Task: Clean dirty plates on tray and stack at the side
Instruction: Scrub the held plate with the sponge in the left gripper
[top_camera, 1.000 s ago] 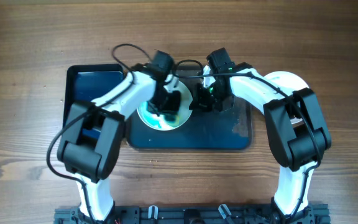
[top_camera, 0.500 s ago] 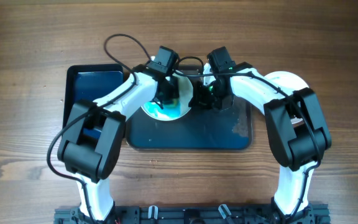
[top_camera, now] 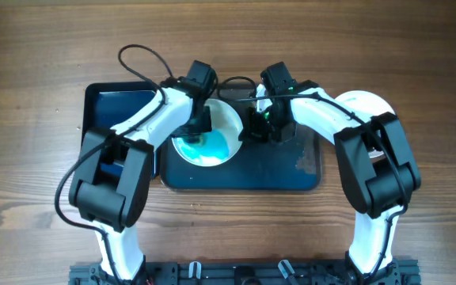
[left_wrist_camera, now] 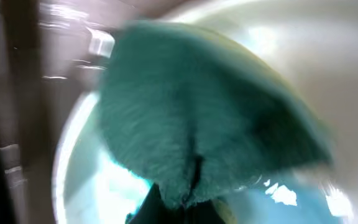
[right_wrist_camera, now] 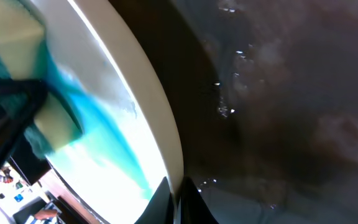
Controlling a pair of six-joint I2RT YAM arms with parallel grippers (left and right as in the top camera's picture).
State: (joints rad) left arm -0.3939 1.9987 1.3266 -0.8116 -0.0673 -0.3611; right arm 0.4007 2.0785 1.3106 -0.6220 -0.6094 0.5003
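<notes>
We begin with the wooden table (top_camera: 418,47), and on it the dark tray (top_camera: 291,178), which lies crosswise in front of both arms. The plate (top_camera: 226,119) being worked on sits at the left end of the tray, between the two grippers. Its far right part looks white, while a blue film covers the near left part.

Off the tray's far right corner, a second plate (top_camera: 368,101) shows as a white round edge half hidden by the right arm. We take that to be the stacking spot. A dark tub (top_camera: 117,103) lies just left of the tray.

The green sponge (left_wrist_camera: 197,112) is pressed flat onto the plate at its left half, right at the border of the blue film. The left gripper (top_camera: 199,129) is clenched on the sponge from above. The left wrist view is blurred, but the right wrist view shows a dark finger clamping it.

The right gripper (top_camera: 253,127) is pinched on the plate's right rim, one finger on each side of the lip, steadying it. We cannot tell whether the rim is lifted off the tray.

The next move turns on the blue film, which lies toward the robot and to the right of the sponge. We judge that wiping is the left arm's job, with the strokes pulled toward the near rim, away from the right fingers.
</notes>
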